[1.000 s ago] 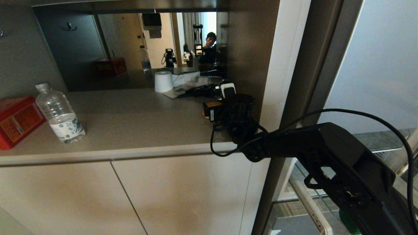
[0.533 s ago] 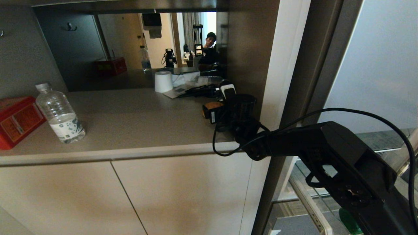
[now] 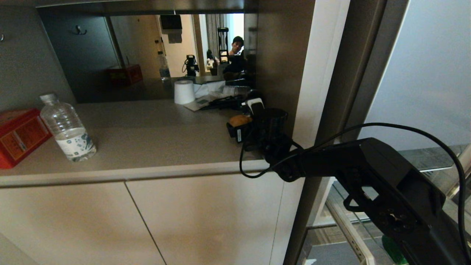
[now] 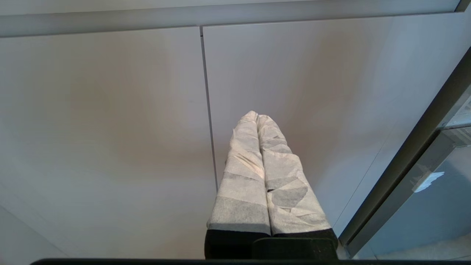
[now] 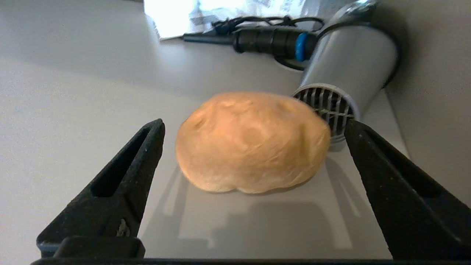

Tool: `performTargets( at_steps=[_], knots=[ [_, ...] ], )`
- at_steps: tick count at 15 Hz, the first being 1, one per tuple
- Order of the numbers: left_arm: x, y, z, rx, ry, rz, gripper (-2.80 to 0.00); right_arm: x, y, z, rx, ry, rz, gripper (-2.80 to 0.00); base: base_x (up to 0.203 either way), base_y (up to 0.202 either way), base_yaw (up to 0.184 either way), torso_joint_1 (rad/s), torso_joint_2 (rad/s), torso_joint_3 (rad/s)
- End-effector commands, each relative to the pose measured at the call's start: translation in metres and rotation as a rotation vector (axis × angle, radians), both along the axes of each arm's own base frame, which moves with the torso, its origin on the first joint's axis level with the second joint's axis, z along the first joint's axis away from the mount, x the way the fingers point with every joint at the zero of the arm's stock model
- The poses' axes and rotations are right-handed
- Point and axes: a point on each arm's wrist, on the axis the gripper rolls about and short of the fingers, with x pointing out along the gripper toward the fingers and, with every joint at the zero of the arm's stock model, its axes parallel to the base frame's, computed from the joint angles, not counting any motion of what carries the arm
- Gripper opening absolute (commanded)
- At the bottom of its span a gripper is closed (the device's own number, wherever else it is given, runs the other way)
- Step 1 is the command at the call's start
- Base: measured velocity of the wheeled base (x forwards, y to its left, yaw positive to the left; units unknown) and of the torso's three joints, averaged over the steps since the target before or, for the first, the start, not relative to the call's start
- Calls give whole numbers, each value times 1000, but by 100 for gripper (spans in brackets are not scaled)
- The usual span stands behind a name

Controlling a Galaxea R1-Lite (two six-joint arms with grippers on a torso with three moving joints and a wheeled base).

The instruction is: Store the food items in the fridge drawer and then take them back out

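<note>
Where it rests on the counter (image 5: 73, 73), the potato (image 5: 252, 141) looks tan and dimpled.

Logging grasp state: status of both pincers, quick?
Left pincer: shut, holding nothing, parked by the cabinet doors.
Right pincer: open around the potato on the counter, not gripping it.

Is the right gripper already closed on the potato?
No: in the right wrist view the potato lies on the counter between the open right gripper fingers, with gaps on both sides.
</note>
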Motion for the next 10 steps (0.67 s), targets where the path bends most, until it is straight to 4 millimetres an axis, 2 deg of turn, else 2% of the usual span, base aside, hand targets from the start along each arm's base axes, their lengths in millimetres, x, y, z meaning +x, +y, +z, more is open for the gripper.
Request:
performTargets(
  at_steps=[1,10],
  knots=[
    [0,0,0,0,2,0,-280,1,1,-4,-6,5,10,0,0,0,0,0,0,0],
    [0,0,0,0,2,0,-280,2,1,-11,-41,58,37,0,0,0,0,0,0,0]
  ],
)
